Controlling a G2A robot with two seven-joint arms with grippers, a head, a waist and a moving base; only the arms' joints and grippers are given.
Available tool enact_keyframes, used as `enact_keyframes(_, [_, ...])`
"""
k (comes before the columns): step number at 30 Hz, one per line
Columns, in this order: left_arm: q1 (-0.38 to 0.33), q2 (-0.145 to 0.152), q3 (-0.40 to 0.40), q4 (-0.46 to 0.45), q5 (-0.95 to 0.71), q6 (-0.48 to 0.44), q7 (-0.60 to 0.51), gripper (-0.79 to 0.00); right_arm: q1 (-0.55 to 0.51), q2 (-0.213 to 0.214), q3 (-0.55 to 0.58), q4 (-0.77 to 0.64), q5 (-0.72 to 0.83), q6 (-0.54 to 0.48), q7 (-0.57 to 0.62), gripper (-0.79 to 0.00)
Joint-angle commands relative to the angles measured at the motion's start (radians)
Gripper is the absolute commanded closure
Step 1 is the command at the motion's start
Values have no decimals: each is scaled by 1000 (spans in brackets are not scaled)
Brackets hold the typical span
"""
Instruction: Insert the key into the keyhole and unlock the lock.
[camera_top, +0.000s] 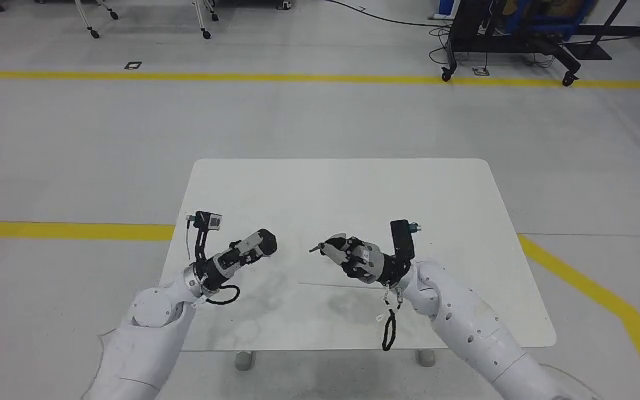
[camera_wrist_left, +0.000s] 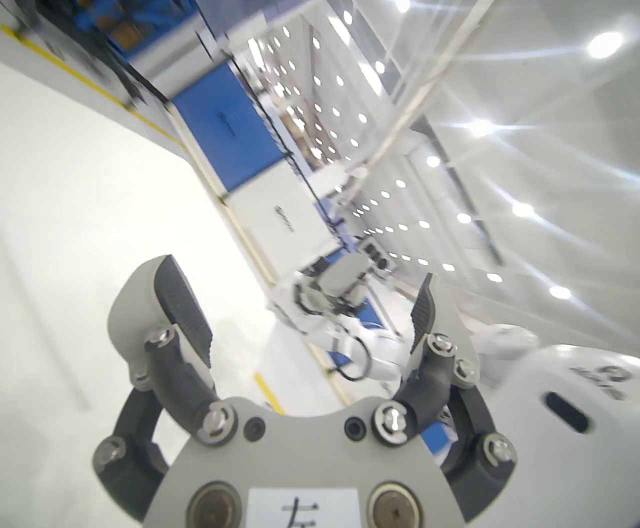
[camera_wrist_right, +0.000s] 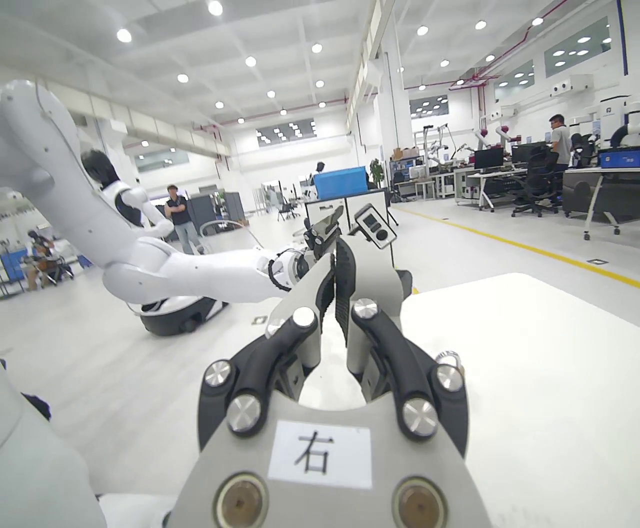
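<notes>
Above the white table (camera_top: 340, 190), the left gripper (camera_wrist_left: 298, 274) gapes wide, empty — just opposite, the right gripper (camera_wrist_right: 336, 260) is pressed closed; whether it pinches anything, I cannot tell.

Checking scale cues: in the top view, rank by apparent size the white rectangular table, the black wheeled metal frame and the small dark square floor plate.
1. White rectangular table.
2. Black wheeled metal frame, partly cut off.
3. Small dark square floor plate.
The table is nearest the camera.
</notes>
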Motion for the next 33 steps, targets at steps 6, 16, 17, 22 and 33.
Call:
enact_keyframes(6, [-96, 1, 4, 103, -156, 78, -251, -757, 93, 8, -204, 73, 237, 0, -4, 0])
enact_keyframes(16, [-48, 5, 43, 82, 266, -250, 78, -727, 221, 19, -381, 138, 396, 0, -8, 0])
enact_keyframes(17, [-49, 5, 49, 86, 269, -259, 87, -727, 229, 19, -393, 146, 404, 0, -14, 0])
enact_keyframes(22, [-60, 8, 67, 97, 274, -281, 108, -677, 259, 9, -458, 191, 490, 0, -6, 0])
enact_keyframes(33, [-68, 21, 94, 100, 356, -329, 156, -372, 326, -29, -555, 257, 619, 0, 82, 0])
